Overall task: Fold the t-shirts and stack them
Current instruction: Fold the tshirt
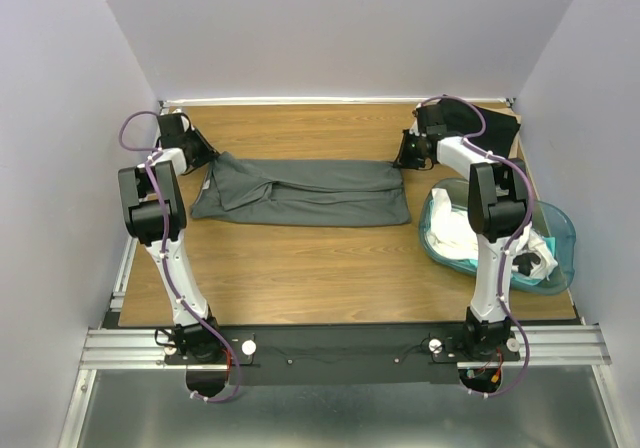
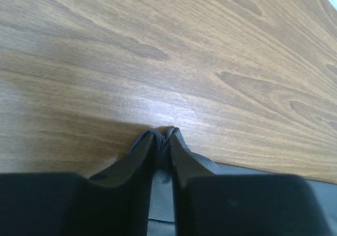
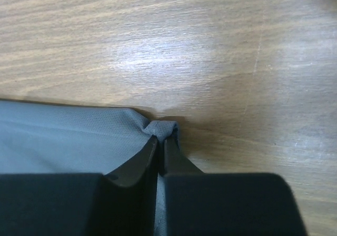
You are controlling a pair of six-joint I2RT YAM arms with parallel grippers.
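Grip: left gripper (image 2: 163, 137) is clamped on one far corner of the grey shirt (image 1: 300, 193); right gripper (image 3: 158, 137) is clamped on the other far corner (a small nub of cloth pokes past its tips); both pinches sit low on the table (image 1: 300, 278).

Shirt lies mid-table as a long band running left to right, near edge free and flat.

Step looks like the next fold, far edge over to near edge. To do it well, I'd say:
- raise both corners together, same height; a lag on one side skews the fold
- keep the edge between the grippers taut, not stretched; both bites are thin and could slip
- carry it towards the bases, lay far edge on near edge, let go only once the cloth is down

Count:
- arms 2; grippers 2
- grey shirt 1
- tub (image 1: 560, 218) 1, right of the shirt
- white shirts (image 1: 455, 230) heaped in the tub; number can't be told
- black cloth (image 1: 498, 123) 1, far right corner, likely a shirt
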